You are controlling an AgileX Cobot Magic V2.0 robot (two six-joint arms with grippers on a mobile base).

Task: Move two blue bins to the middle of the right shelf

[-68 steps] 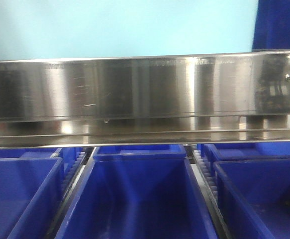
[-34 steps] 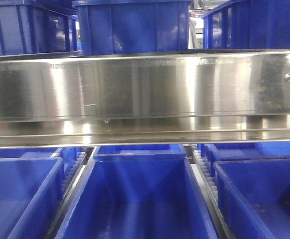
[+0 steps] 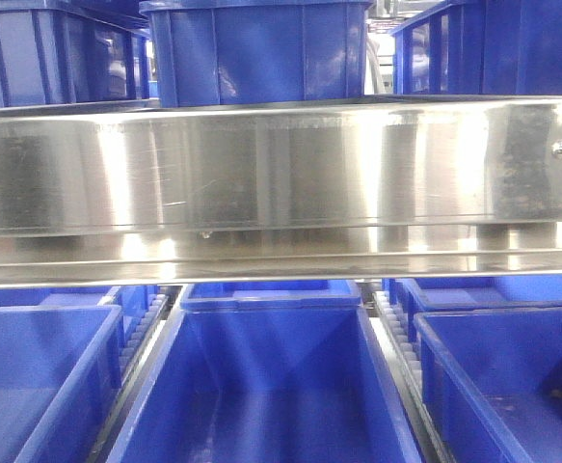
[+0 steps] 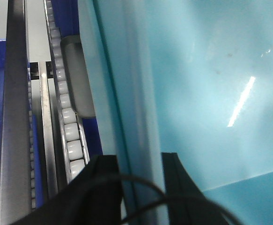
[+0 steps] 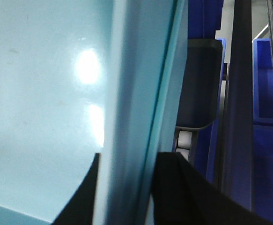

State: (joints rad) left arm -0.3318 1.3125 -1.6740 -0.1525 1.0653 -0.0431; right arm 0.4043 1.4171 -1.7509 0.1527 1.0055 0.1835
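Note:
A light blue bin [image 4: 211, 93] fills the left wrist view, and its wall runs up between the black fingers of my left gripper [image 4: 141, 187], which is shut on that wall. In the right wrist view the same light blue bin [image 5: 42, 93] has its opposite wall clamped in my right gripper [image 5: 127, 192], one finger inside and one outside. Neither the held bin nor the grippers show in the front view. There, dark blue bins [image 3: 256, 53] stand on the shelf level above a steel beam [image 3: 281, 174].
Below the beam, an open dark blue bin [image 3: 261, 386] sits in the middle, with others at left [image 3: 30, 386] and right [image 3: 512, 376]. White roller tracks [image 4: 68, 126] and a grey end stop [image 5: 202, 84] run close beside the held bin.
About two seconds ago a light blue surface covered the top of the front view above the beam. It has left that view, and dark blue bins on the upper level now show.

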